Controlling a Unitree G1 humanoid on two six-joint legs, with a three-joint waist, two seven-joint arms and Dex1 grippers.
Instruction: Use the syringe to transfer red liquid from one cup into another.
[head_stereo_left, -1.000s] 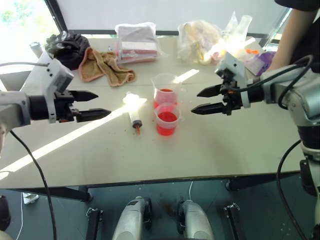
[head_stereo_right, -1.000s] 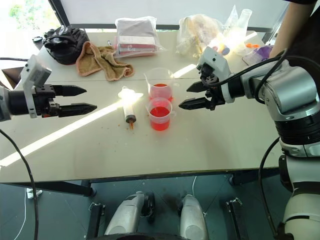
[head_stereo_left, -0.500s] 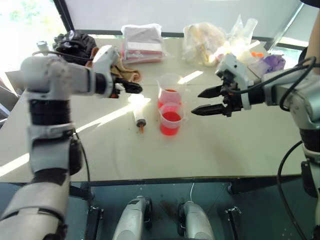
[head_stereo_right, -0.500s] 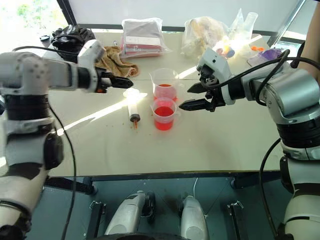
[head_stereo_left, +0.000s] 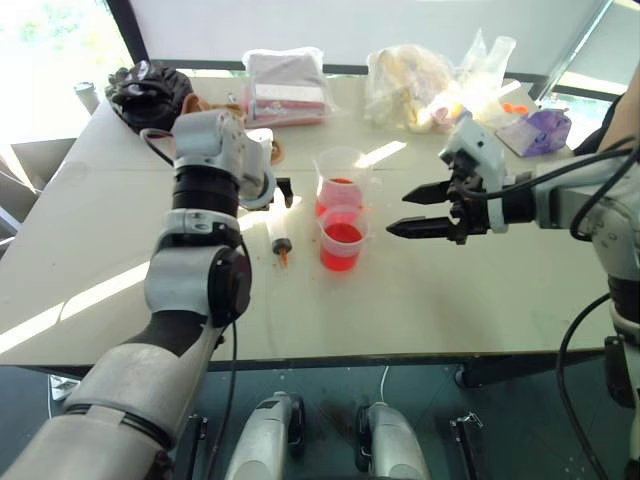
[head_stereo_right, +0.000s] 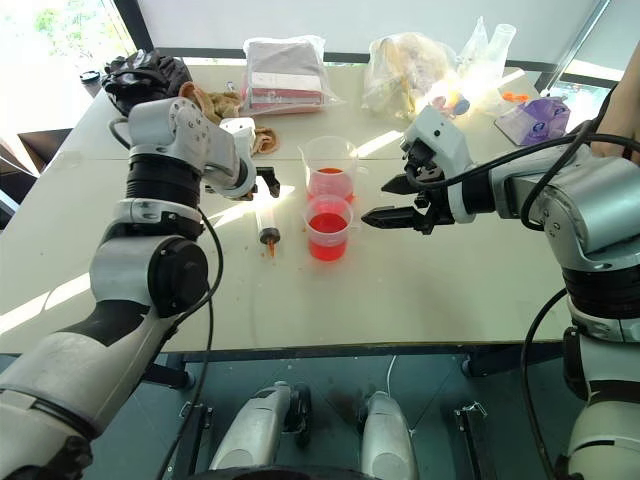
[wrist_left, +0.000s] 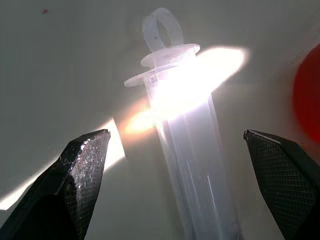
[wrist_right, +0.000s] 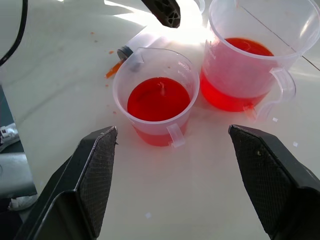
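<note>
Evidently the syringe (wrist_left: 186, 150) (stiff, light, probably slick) lay on the tabletop (head_stereo_left: 420, 290) between the left gripper's (wrist_left: 185, 170) open jaws, best gripped mid-barrel; right gripper (wrist_right: 185, 170) open too.

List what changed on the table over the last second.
The left gripper swung in from the table's left side and now hangs open above the syringe, one finger either side, nothing gripped. The right gripper stayed open beside the shorter cup. Syringe, both cups including the taller cup, and red liquid are unmoved.
</note>
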